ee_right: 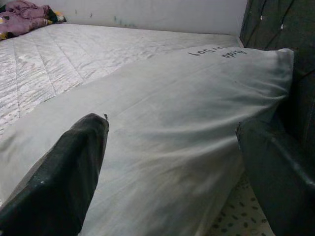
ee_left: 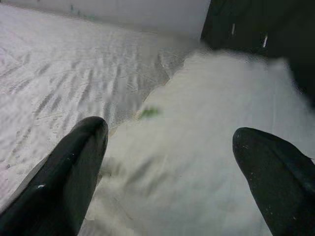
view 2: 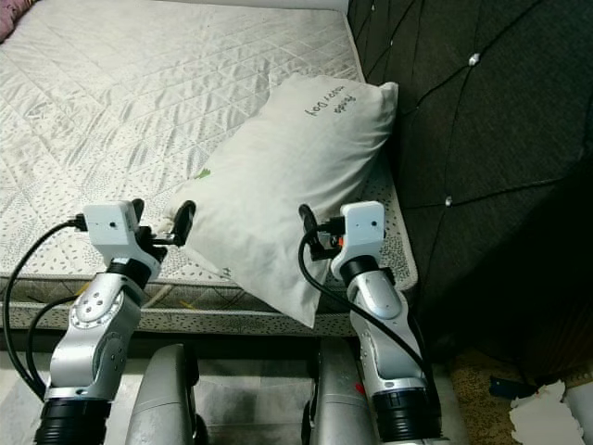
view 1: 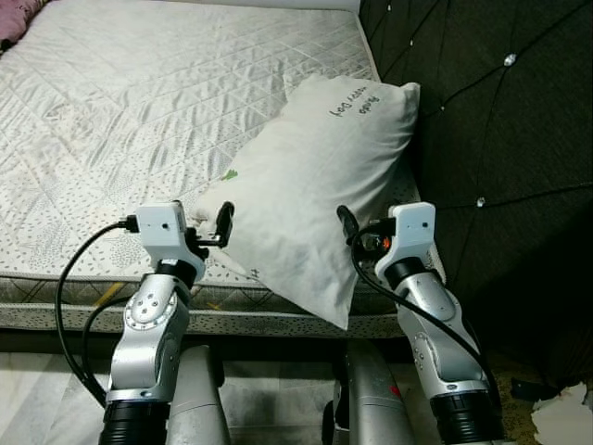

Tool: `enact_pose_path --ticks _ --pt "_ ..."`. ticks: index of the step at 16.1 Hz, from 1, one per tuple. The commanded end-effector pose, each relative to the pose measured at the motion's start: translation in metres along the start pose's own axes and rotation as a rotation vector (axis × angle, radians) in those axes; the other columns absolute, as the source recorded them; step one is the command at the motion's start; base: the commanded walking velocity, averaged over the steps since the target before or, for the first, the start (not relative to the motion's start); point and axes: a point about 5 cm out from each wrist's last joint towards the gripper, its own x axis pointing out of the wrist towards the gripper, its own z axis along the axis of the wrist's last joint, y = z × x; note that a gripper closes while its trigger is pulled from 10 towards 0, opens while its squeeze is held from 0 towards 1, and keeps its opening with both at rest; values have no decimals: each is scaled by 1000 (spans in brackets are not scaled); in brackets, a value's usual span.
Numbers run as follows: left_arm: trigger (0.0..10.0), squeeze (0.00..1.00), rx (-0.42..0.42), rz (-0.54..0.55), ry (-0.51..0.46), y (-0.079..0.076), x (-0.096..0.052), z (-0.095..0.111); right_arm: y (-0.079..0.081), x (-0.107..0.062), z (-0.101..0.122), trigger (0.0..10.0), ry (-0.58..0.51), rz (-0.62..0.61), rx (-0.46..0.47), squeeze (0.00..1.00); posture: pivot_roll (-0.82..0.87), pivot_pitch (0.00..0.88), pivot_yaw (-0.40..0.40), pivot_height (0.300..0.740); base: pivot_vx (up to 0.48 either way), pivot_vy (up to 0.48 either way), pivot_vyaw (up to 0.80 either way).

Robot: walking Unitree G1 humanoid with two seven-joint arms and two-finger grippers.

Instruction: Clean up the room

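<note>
Gripper: the right gripper (ee_right: 170, 167) had its two long black fingers (ee_right: 64, 182) spread wide, at the pillow's near right edge.
Pillow: a large white fabric pillow (ee_right: 172, 123) with small dark lettering lay in front of them, its far end against the dark quilted headboard (ee_right: 280, 29).
Bed: a white quilted mattress (ee_right: 74, 49) stretched behind.
Far corner: a crumpled pink cloth (ee_right: 22, 14) lay there.

pillow (view 1: 315, 176) on mattress (view 1: 139, 120), btwn grippers
</note>
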Motion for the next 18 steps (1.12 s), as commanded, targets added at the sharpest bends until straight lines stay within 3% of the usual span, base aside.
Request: enact_pose_path --ticks 1,12,18 --pt "10000 0 44 25 72 5 -1 -6 6 0 -20 10000 163 112 -35 0 22 117 -19 570 0 0 0" --pt "10000 0 37 26 78 2 0 -6 7 2 -15 10000 148 164 -68 0 25 98 -25 535 0 0 0" --pt "10000 0 43 23 79 2 -1 -6 11 10 -28 10000 281 194 -113 0 33 98 -23 535 0 0 0"
